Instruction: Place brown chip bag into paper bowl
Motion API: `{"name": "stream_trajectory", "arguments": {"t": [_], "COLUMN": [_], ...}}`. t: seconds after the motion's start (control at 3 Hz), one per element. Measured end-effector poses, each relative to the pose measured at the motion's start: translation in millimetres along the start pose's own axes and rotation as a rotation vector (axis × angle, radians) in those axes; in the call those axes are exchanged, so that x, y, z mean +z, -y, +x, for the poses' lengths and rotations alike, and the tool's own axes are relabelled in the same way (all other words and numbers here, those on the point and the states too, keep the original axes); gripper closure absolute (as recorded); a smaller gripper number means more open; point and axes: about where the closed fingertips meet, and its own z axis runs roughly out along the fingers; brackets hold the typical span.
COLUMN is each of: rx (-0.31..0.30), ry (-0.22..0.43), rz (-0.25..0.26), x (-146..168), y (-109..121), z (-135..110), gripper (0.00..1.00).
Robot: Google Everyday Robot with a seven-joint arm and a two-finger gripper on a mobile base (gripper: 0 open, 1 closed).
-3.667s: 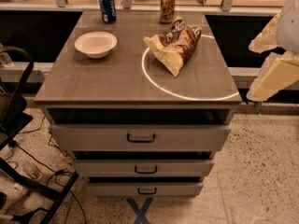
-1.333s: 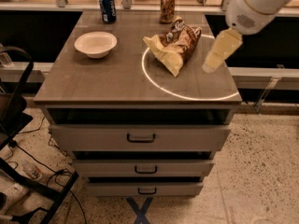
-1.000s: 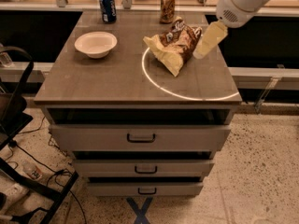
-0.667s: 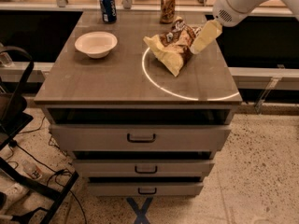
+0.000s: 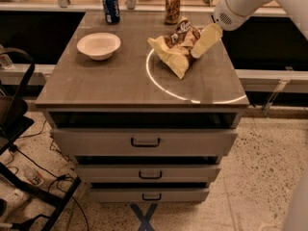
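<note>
The brown chip bag (image 5: 174, 47) lies crumpled on the right half of the cabinet top, dark brown with pale yellow ends. The paper bowl (image 5: 98, 45) sits to its left, off-white, upright and empty. My gripper (image 5: 198, 51) reaches down from the upper right on the white arm (image 5: 236, 6). Its pale tip is at the right side of the chip bag, still a little above it, not touching. The bag rests on the surface.
A blue can (image 5: 110, 6) and a brown drink can (image 5: 172, 6) stand at the back edge of the cabinet top (image 5: 110, 83). A bright light ring (image 5: 159, 83) lies on the top around the bag. Drawers face front. A black frame (image 5: 19, 129) stands at the left.
My gripper has moved in from the right and down toward the left, nearing the chip bag's right side. The bag, bowl and cans have not moved.
</note>
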Motion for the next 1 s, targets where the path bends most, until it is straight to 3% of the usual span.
{"name": "stream_trajectory", "arguments": {"t": [0.67, 1.0], "rx": [0.127, 0.170], "ry": [0.046, 0.127], "rz": [-0.151, -0.226], "x": [65.7, 85.8], "y": [-3.4, -2.9], "z": [-9.4, -29.3], "gripper": [0.00, 0.00]}}
